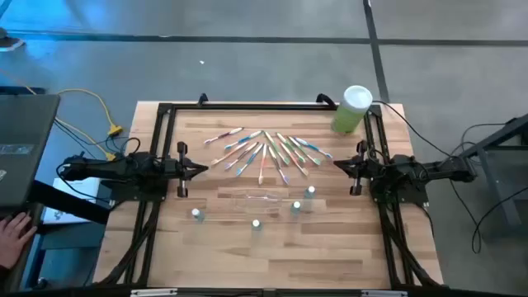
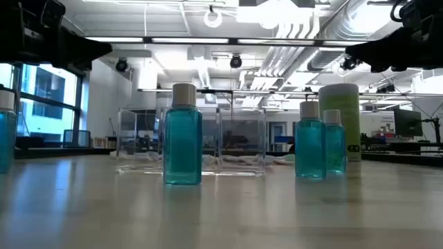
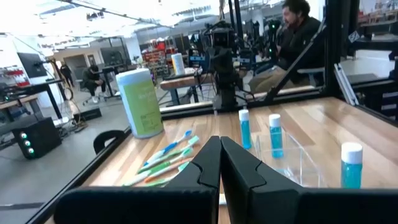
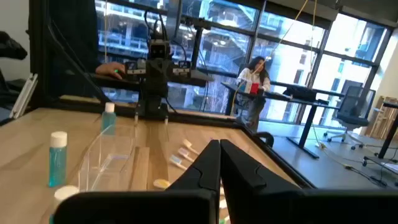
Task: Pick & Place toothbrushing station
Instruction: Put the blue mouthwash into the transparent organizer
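Observation:
Several pastel toothbrushes (image 1: 264, 151) lie fanned out flat on the wooden table. Nearer the front lies a clear holder (image 1: 252, 198); it also shows in the low view (image 2: 194, 145). Around it stand several small blue bottles with white caps (image 1: 296, 207), upright on their bases. My left gripper (image 1: 202, 169) hovers shut and empty left of the toothbrushes; its fingers meet in the left wrist view (image 3: 221, 168). My right gripper (image 1: 337, 163) hovers shut and empty right of them; it also shows in the right wrist view (image 4: 219, 165).
A tall green canister with a white lid (image 1: 352, 109) stands at the table's far right corner. A black frame (image 1: 247, 107) runs along the table's edges. A laptop (image 1: 21, 144) and a person's hand (image 1: 12, 235) are off the table's left.

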